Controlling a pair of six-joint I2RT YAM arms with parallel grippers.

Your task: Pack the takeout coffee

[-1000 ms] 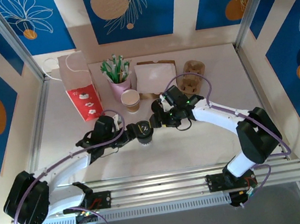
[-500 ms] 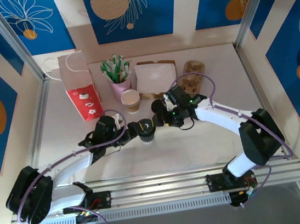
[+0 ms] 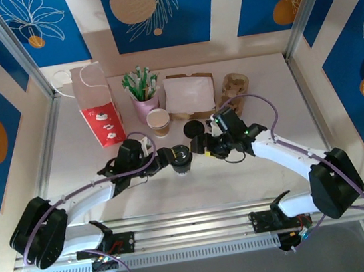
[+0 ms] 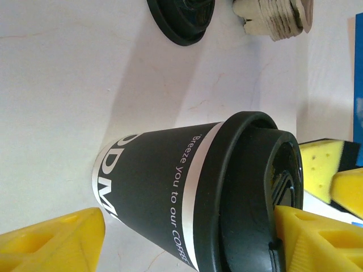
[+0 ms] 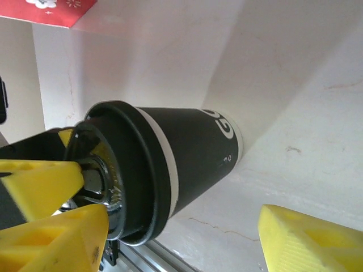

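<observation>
The takeout coffee (image 3: 182,161) is a black paper cup with white lettering and a black lid, upright at the table's middle. My left gripper (image 3: 171,157) is turned on its side. It is part open at the cup, with one yellow finger (image 4: 57,243) by the cup's body and the other by the lid rim. The cup (image 4: 187,187) lies between those fingers in the left wrist view. My right gripper (image 3: 204,144) stands just right of the cup, open. In its view, one finger is by the lid and the other is well past the cup's (image 5: 170,158) base.
Behind the grippers stand an open tan cup (image 3: 158,121) and a loose black lid (image 3: 193,129). At the back are a pink cup of green-white sticks (image 3: 144,104), a red-and-white paper bag (image 3: 99,105), a flat box with a white napkin (image 3: 190,94) and a pulp cup carrier (image 3: 233,92).
The cup and my left gripper have shifted slightly to the right together. My right gripper has drawn back to the right, uncovering the loose lid, and its jaws have widened a little.
</observation>
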